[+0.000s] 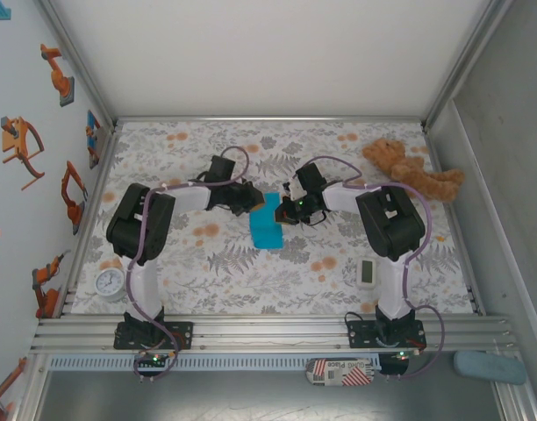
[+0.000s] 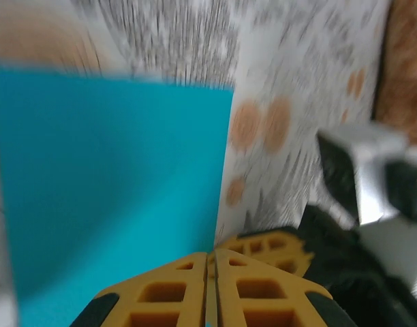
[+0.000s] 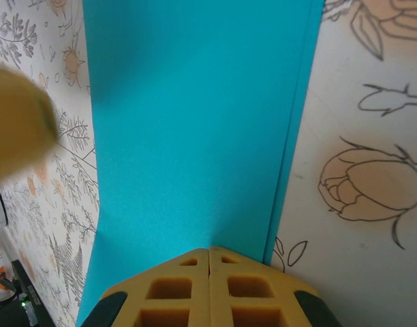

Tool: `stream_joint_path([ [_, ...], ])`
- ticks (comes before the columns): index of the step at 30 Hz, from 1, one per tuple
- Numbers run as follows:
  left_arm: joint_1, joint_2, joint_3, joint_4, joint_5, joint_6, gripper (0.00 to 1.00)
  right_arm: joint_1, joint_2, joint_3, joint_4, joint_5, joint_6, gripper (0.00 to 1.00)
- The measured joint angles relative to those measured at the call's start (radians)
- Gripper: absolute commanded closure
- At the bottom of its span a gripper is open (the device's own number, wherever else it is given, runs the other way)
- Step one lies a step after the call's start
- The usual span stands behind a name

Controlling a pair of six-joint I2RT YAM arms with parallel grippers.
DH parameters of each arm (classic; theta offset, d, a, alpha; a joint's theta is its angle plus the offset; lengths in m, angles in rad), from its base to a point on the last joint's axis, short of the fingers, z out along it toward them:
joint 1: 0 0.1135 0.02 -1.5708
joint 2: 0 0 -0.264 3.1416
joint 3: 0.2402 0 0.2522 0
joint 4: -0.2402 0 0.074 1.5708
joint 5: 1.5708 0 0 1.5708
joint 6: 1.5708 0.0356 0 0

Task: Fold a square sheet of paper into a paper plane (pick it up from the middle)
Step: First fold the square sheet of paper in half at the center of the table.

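We see a thin cyan-blue sheet of paper [image 1: 267, 226], plain and unmarked, over a white tablecloth [image 1: 207, 272] printed with grey leaves and orange blossoms (paler peach up close). The right gripper [image 3: 208, 253] has yellow-orange waffle-patterned fingers [image 3: 169, 293] edged black. The plush teddy bear [image 1: 400, 162] is brown.

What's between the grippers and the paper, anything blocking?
Nothing visible. The left gripper is clear of the paper, and the right gripper is shut on an edge of it at mid-table. The bear and the timer lie off to the right, apart from it.
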Motion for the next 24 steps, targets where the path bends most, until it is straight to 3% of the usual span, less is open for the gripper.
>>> stream_joint_path([
  [16,-0.02,-0.023,-0.082,-0.15,0.013,0.08,0.89,-0.004,0.0,-0.008,0.007,0.0,-0.002,1.0],
  [24,0.019,-0.187,-0.265,-0.203,-0.03,0.14,0.9,-0.004,-0.009,-0.027,0.03,0.001,-0.002,1.0],
])
